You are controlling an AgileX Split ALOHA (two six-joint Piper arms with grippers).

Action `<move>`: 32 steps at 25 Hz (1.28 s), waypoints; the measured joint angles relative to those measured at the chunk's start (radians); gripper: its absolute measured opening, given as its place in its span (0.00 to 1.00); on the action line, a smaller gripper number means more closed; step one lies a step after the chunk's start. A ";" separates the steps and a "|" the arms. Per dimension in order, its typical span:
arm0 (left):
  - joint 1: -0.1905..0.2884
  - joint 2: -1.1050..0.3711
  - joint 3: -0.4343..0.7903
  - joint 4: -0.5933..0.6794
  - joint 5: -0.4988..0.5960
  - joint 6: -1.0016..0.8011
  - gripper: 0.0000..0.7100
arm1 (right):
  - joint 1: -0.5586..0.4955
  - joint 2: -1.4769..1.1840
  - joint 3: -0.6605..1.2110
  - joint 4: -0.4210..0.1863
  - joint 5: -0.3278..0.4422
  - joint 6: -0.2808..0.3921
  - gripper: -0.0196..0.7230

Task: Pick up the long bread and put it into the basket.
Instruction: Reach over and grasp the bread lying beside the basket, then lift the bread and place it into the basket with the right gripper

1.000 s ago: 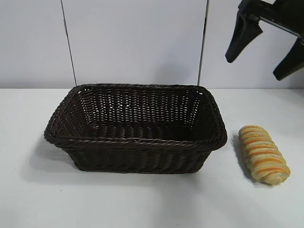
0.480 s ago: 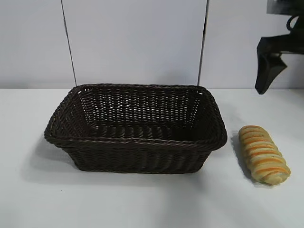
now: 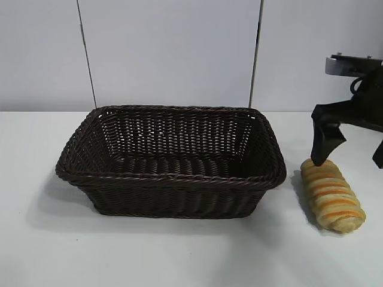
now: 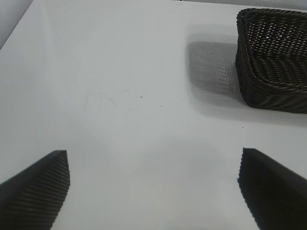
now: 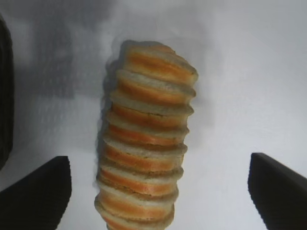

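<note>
The long bread (image 3: 332,194), golden-yellow with orange-brown stripes, lies on the white table to the right of the dark brown wicker basket (image 3: 170,179). My right gripper (image 3: 350,156) hangs open just above the bread's far end, one finger near the loaf's left side and the other at the frame's right edge. In the right wrist view the bread (image 5: 146,143) lies lengthwise between the wide-open fingers of the right gripper (image 5: 160,191), untouched. My left gripper (image 4: 153,189) is open and empty over bare table, out of the exterior view. A corner of the basket (image 4: 273,62) shows in the left wrist view.
The white table (image 3: 179,251) runs in front of the basket and around the bread. A white wall with two thin dark vertical lines (image 3: 87,54) stands behind. The basket's side (image 5: 4,96) sits close beside the bread in the right wrist view.
My right gripper has come down from the upper right corner to just above the bread's far end. The bread and the basket have not moved.
</note>
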 joint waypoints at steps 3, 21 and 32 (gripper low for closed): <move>0.000 0.000 0.000 -0.001 0.000 0.000 0.97 | 0.000 0.026 0.007 0.003 -0.022 0.000 0.67; 0.000 0.000 0.000 -0.001 0.000 0.000 0.97 | 0.003 -0.076 -0.049 0.003 0.089 0.050 0.08; 0.000 0.000 0.000 -0.001 0.000 0.000 0.97 | 0.006 -0.153 -0.292 0.001 0.302 0.052 0.08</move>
